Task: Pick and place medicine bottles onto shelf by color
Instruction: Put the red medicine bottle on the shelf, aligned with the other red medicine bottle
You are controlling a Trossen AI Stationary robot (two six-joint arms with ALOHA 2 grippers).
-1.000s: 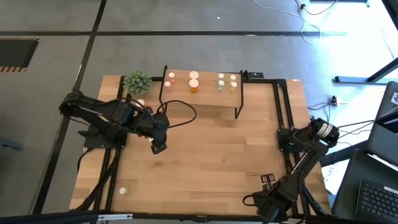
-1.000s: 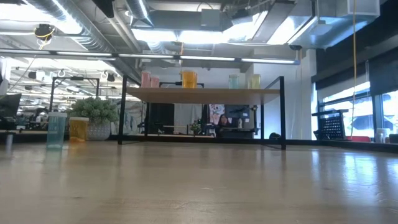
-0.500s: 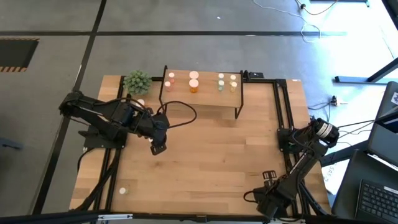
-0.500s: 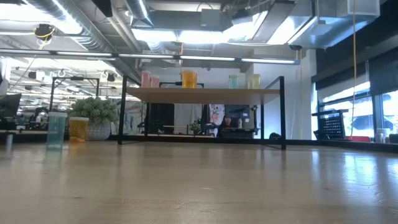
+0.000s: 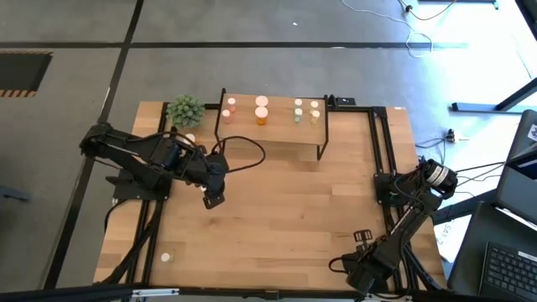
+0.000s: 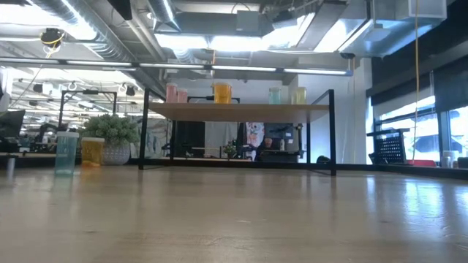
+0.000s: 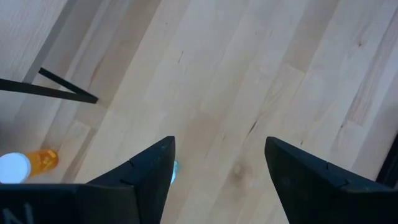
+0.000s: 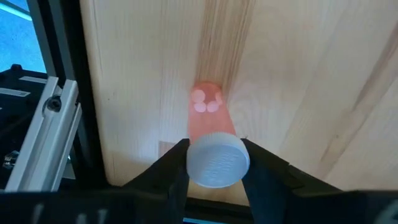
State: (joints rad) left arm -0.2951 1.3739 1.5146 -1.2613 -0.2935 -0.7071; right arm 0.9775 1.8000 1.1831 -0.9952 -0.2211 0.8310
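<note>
Step in hand: pick. Right hand (image 8: pixel 214 180) at near bench (image 5: pixel 285 210) corner, fingers against cap of pink bottle (image 8: pixel 210 140), bottle between them. Left hand (image 7: pixel 217 171) wide, empty, idle mid-bench. Next: lift, carry far to shelf (image 5: pixel 277 134), set beside pink ones.

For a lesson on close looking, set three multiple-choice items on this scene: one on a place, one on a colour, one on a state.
1. Where is the plant?
A. on the table by the shelf's left end
B. on the shelf
C. at the table's near edge

2. What colour is the bottle between the right tool's fingers?
A. orange
B. green
C. pink

3. The left tool is:
A. shut on a bottle
B. open and empty
C. shut on the plant

Answers:
1 A, the high view shows it there.
2 C, its body shows pink under the white cap.
3 B, only bare wood shows between its fingers.
</note>
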